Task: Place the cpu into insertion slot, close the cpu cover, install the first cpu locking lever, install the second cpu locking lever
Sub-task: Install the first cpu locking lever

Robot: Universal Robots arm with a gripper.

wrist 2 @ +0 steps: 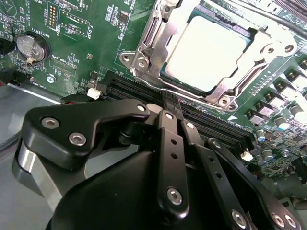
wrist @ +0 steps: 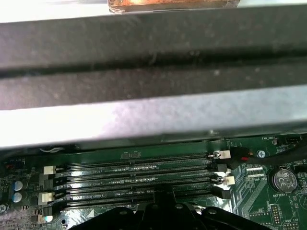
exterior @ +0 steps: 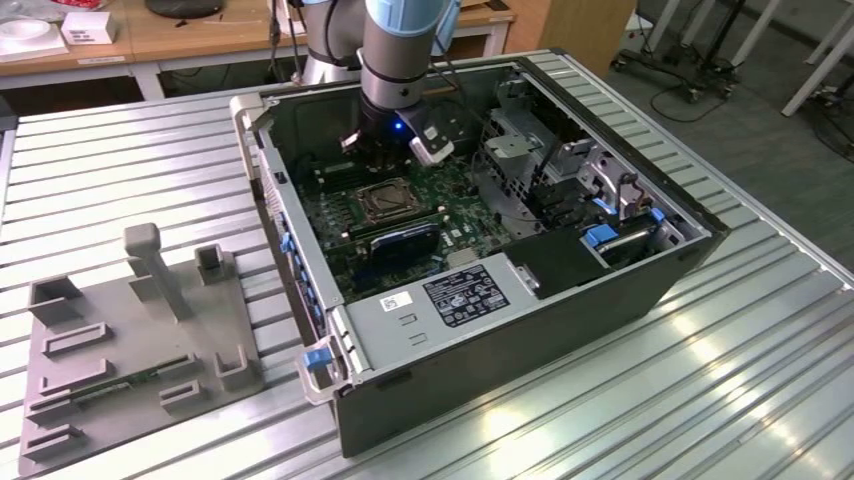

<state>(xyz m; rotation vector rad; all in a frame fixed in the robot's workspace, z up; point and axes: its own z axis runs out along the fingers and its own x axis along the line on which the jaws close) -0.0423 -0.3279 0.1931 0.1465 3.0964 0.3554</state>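
Observation:
In the second wrist view the pale silvery cpu (wrist 2: 206,50) lies flat in the insertion slot (wrist 2: 242,33). The silvery cpu cover (wrist 2: 261,50) is folded down around its edges. A thin metal lever rod (wrist 2: 189,93) runs along the socket edge closest to my gripper. My gripper (wrist 2: 171,98) is shut with nothing held, its black fingers pressed together just above the long black memory slots (wrist 2: 216,127) beside the socket. In the exterior view my gripper (exterior: 387,160) hangs inside the open computer case, right behind the socket (exterior: 384,200).
The motherboard lies in an open computer case (exterior: 561,330) on a ribbed metal table. A drive cage (exterior: 521,150) and blue clips (exterior: 601,235) stand at the exterior view's right. A grey fixture plate (exterior: 134,330) sits left of the case. A coin battery (wrist 2: 32,46) is on the board.

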